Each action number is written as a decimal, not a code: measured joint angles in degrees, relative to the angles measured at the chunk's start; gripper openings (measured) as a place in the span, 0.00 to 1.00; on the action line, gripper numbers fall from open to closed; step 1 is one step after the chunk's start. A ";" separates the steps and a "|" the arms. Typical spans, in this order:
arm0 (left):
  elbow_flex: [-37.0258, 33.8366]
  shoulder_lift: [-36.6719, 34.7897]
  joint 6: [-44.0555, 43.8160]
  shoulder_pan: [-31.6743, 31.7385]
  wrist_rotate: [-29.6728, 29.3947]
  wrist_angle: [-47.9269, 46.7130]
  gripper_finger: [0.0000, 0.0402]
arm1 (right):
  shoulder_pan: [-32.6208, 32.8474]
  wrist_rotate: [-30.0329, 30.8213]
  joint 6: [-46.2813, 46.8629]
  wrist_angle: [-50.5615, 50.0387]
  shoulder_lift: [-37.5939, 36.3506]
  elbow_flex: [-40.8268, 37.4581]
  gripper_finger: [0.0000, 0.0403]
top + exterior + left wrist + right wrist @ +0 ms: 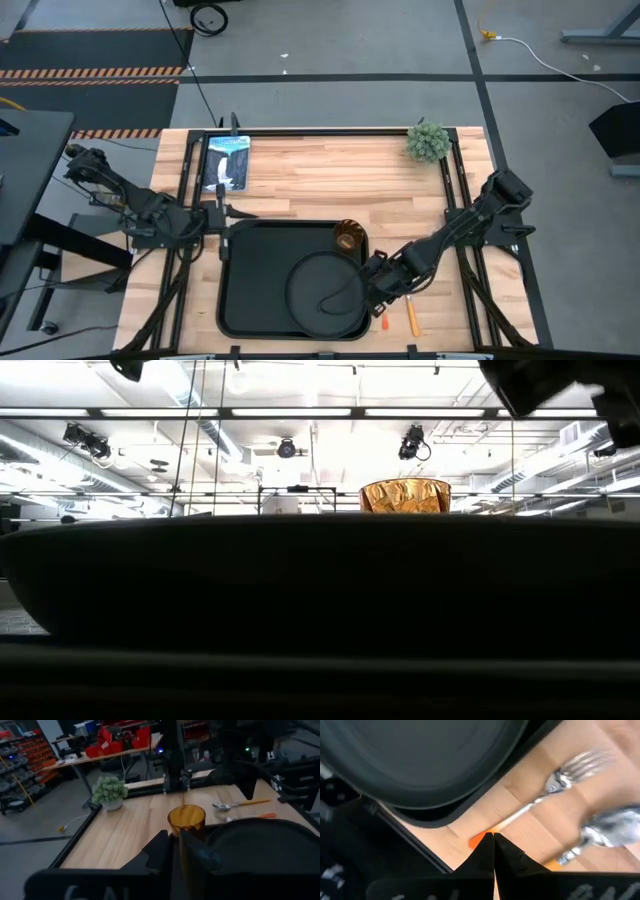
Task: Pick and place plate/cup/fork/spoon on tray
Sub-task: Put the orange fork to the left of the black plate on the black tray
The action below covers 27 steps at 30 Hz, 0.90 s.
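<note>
Wooden worktop (pixel 330 170) carries black tray (pixel 250 290) w/ round black plate (pixel 325 290) and amber cup (pixel 347 238) inside; cup sits just beside plate, at tray's far edge. Fork (pixel 570 772) and spoon (pixel 607 827) lie on worktop just right of tray. Right gripper (pixel 493 840): jaws fully closed, tips at fork's orange handle, nothing visibly clamped. Left gripper (pixel 176 837): at tray's left rim, jaws nearly closed, empty. Small potted plant (pixel 428 142) at far right corner.

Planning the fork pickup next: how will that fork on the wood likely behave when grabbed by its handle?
The fork lies flat on the table, low to pinch, so it may slide. Its metal tines look heavier than the thin orange handle, so it may tip tines-down. It looks stiff. The right pincer is shut over the handle end.
</note>
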 joint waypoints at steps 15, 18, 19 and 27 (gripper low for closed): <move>-0.06 -3.29 0.98 0.06 0.66 -0.53 0.14 | 4.65 10.27 16.99 -15.50 12.92 11.88 0.03; -0.06 -3.26 0.68 0.04 0.66 -0.60 0.14 | 4.73 10.66 17.75 -15.51 15.05 11.88 0.08; -0.06 -3.26 0.58 0.04 0.66 -0.64 0.14 | 4.73 10.72 17.75 -15.57 15.45 11.88 0.10; -0.07 -3.24 -2.45 0.04 0.67 -4.33 0.14 | 3.51 12.05 20.48 -17.94 16.20 11.69 0.27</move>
